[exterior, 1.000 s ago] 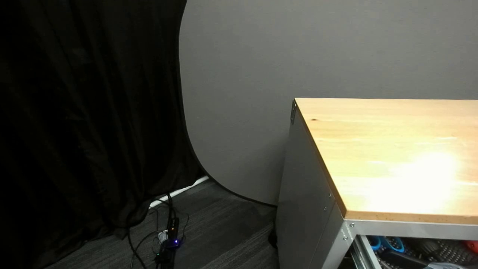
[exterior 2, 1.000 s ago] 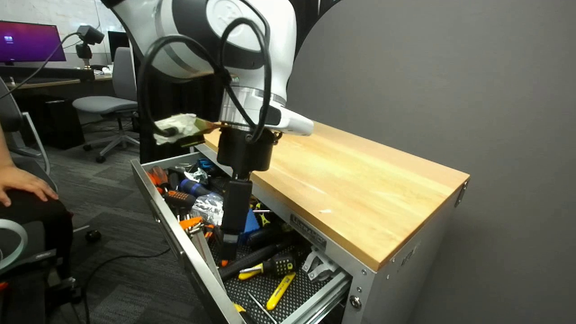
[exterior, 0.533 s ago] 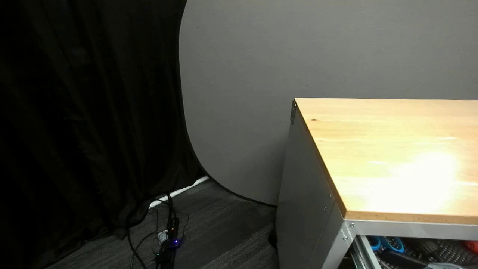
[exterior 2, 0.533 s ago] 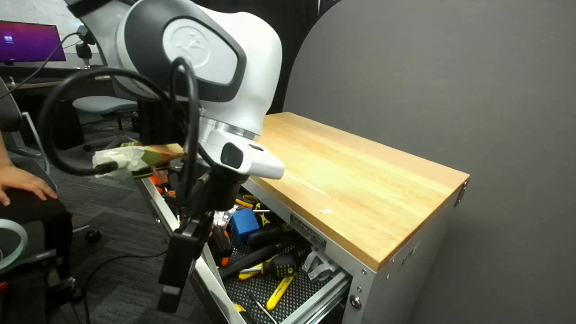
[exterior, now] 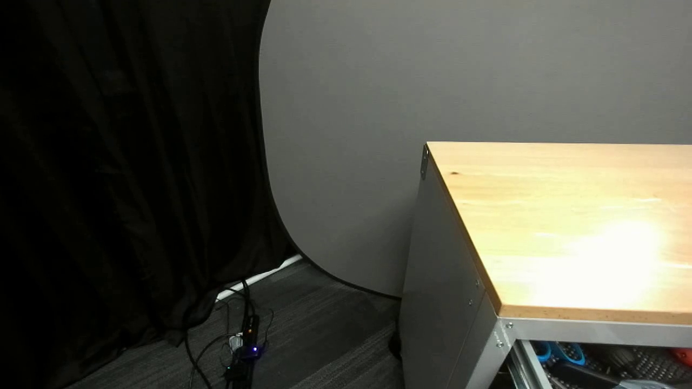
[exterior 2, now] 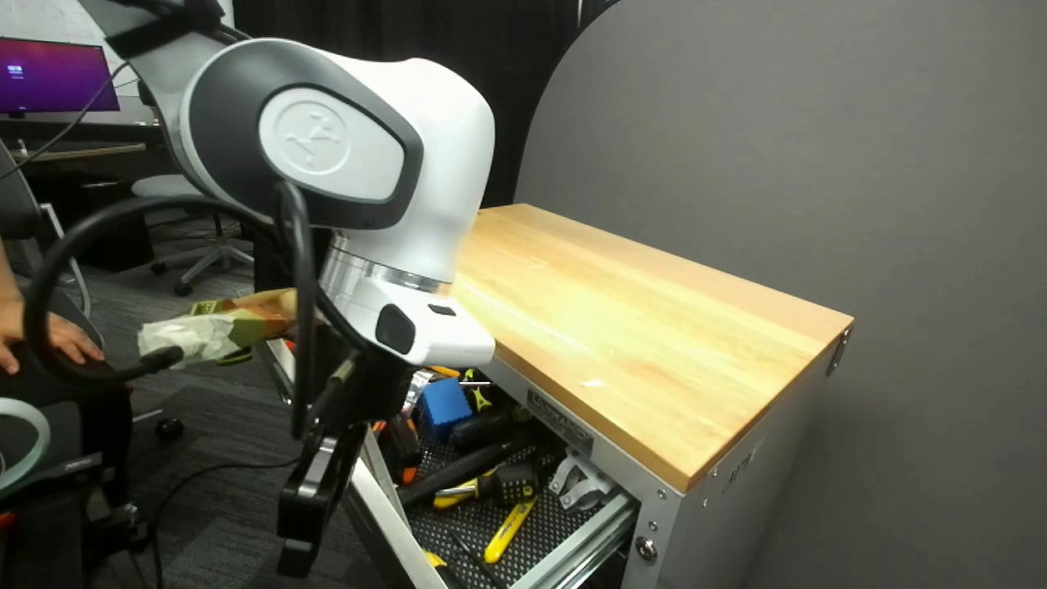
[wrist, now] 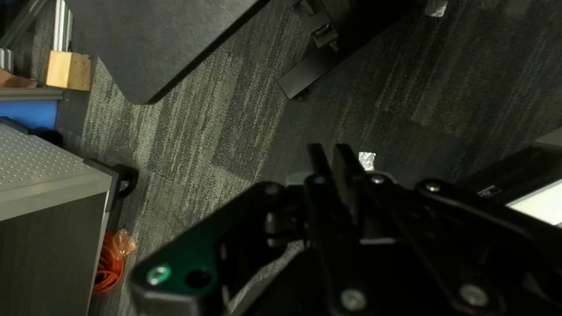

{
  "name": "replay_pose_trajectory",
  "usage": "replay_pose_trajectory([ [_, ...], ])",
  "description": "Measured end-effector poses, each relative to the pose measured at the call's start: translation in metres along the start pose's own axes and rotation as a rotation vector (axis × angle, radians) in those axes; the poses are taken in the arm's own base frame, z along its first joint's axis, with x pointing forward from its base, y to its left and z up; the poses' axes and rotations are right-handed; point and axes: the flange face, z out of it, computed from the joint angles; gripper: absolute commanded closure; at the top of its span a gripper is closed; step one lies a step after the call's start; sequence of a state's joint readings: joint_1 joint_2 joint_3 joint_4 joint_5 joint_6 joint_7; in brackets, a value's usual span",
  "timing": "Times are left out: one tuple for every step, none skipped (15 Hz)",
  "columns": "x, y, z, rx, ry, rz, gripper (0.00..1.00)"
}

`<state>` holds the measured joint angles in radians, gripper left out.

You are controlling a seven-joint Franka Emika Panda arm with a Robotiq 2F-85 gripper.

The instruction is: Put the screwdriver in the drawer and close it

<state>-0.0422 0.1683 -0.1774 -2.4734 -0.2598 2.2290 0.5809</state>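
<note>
In an exterior view the drawer (exterior 2: 386, 523) stands pulled out, full of loose tools; in another exterior view a corner of the drawer rail (exterior: 529, 367) shows. A yellow-and-black handled tool with a short shaft (exterior 2: 505, 483) lies inside and looks like a screwdriver. A thin-shafted tool with a yellow-and-black handle (exterior 2: 438, 561) lies near the front corner. Which one is the task's screwdriver I cannot tell. My gripper (exterior 2: 298, 558) hangs outside, in front of the drawer front. In the wrist view the gripper (wrist: 328, 151) has a narrow gap between its fingers, with only floor behind.
The light wood top (exterior 2: 638, 343) of the cabinet overhangs the drawer. A seated person's hand (exterior 2: 69, 337) is at the far left. A black cable loop (exterior 2: 49, 270) juts from the arm. Grey carpet (wrist: 246, 127) lies below the gripper in the wrist view.
The gripper has swung from above the drawer's tools to the left and down, past the front rim. The drawer and its contents have not visibly moved.
</note>
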Motion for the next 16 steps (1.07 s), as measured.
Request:
replay_pose_trajectory([
  [0.002,-0.002,0.000,0.009,0.014,-0.005,0.94],
  [0.004,-0.004,0.001,0.018,0.029,-0.011,0.93],
  [0.007,-0.006,0.002,0.026,0.040,-0.016,0.93],
  [0.009,-0.008,0.004,0.033,0.051,-0.020,0.92],
  [0.011,-0.010,0.006,0.040,0.060,-0.023,0.93],
  [0.013,-0.012,0.009,0.049,0.068,-0.026,0.92],
  [0.015,-0.014,0.011,0.057,0.076,-0.027,0.93],
  [0.016,-0.015,0.014,0.061,0.079,-0.028,0.93],
  [0.017,-0.016,0.015,0.064,0.080,-0.030,0.94],
  [0.019,-0.016,0.014,0.068,0.082,-0.035,0.94],
  [0.020,-0.016,0.013,0.072,0.085,-0.038,0.93],
  [0.022,-0.017,0.012,0.076,0.088,-0.042,0.93],
  [0.025,-0.019,0.010,0.079,0.093,-0.047,0.92],
  [0.028,-0.020,0.008,0.082,0.099,-0.052,0.93],
  [0.031,-0.023,0.005,0.087,0.107,-0.056,0.93],
  [0.035,-0.026,0.001,0.092,0.117,-0.062,0.93],
])
